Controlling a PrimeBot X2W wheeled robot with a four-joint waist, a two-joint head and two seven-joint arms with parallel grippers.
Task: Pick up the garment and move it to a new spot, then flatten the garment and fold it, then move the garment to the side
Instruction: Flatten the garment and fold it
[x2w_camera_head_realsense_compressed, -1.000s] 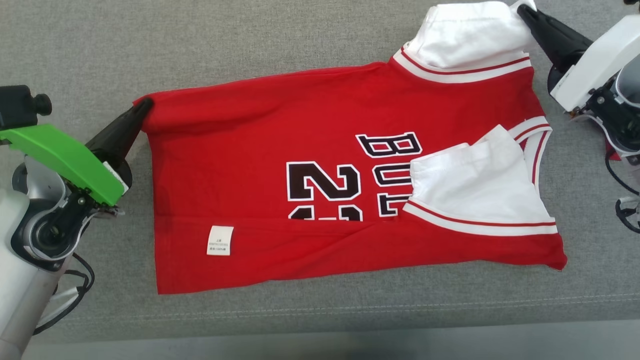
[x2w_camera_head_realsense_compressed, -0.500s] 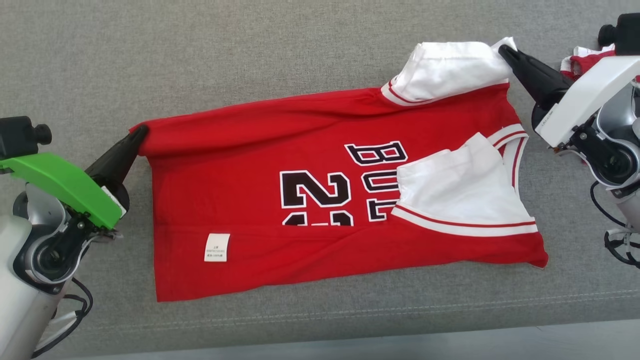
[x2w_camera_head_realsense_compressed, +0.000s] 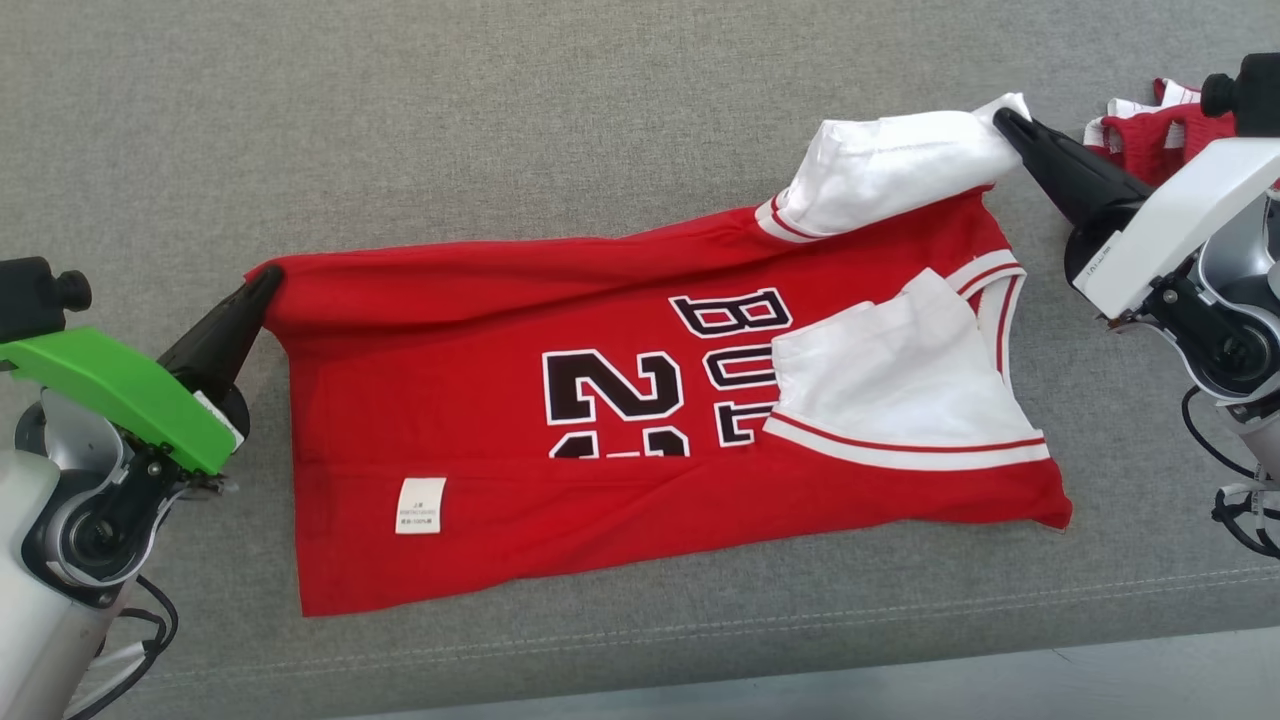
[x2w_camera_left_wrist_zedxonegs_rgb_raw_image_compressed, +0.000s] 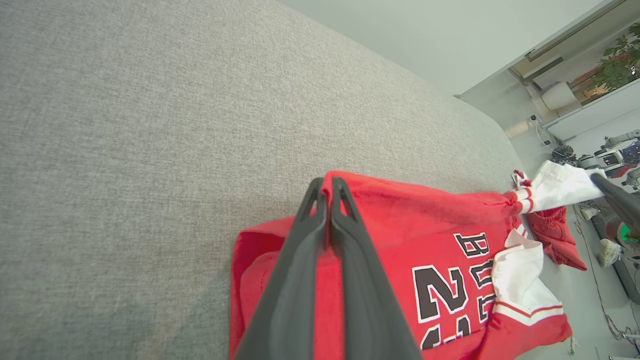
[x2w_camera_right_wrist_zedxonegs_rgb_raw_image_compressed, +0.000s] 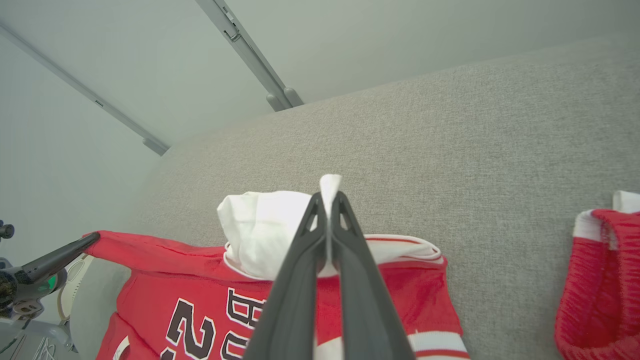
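Note:
The garment (x2w_camera_head_realsense_compressed: 600, 400) is a red jersey with white sleeves and black "BULLS 21" print, spread over the grey cushion, its near edge folded up to show a white label (x2w_camera_head_realsense_compressed: 419, 505). My left gripper (x2w_camera_head_realsense_compressed: 268, 285) is shut on the jersey's far-left hem corner, lifted slightly; in the left wrist view its fingers (x2w_camera_left_wrist_zedxonegs_rgb_raw_image_compressed: 327, 187) pinch the red cloth (x2w_camera_left_wrist_zedxonegs_rgb_raw_image_compressed: 400, 210). At the far right my right gripper (x2w_camera_head_realsense_compressed: 1003, 118) is shut on the tip of the far white sleeve (x2w_camera_head_realsense_compressed: 890, 165); in the right wrist view its tips (x2w_camera_right_wrist_zedxonegs_rgb_raw_image_compressed: 328, 200) clamp the white fabric (x2w_camera_right_wrist_zedxonegs_rgb_raw_image_compressed: 260, 225).
A second red and white knit garment (x2w_camera_head_realsense_compressed: 1150, 130) lies bunched at the far right, also in the right wrist view (x2w_camera_right_wrist_zedxonegs_rgb_raw_image_compressed: 600, 280). The grey cushion (x2w_camera_head_realsense_compressed: 500, 130) extends far behind the jersey; its front seam and edge (x2w_camera_head_realsense_compressed: 700, 640) run just below the jersey.
Both grippers have drawn their held corners toward me and a little left, so the jersey's far edge sags closer to the print. The camera has shifted, bringing the other red garment into view.

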